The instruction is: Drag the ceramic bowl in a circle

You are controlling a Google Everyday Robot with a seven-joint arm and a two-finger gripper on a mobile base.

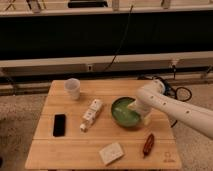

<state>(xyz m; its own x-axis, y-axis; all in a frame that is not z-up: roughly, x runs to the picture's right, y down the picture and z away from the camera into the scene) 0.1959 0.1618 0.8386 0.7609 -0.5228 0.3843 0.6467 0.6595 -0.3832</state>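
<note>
The ceramic bowl [124,113] is a round, shallow green bowl on the right half of the wooden table [70,145]. My white arm comes in from the right, and my gripper [139,112] is at the bowl's right rim, reaching down into or onto it. The gripper covers part of the right rim.
A small white cup [73,88] stands at the back left. A white bottle [91,114] lies left of the bowl. A black phone [59,125] lies at the left. A white sponge-like block [111,152] and a reddish-brown object [148,144] lie near the front edge.
</note>
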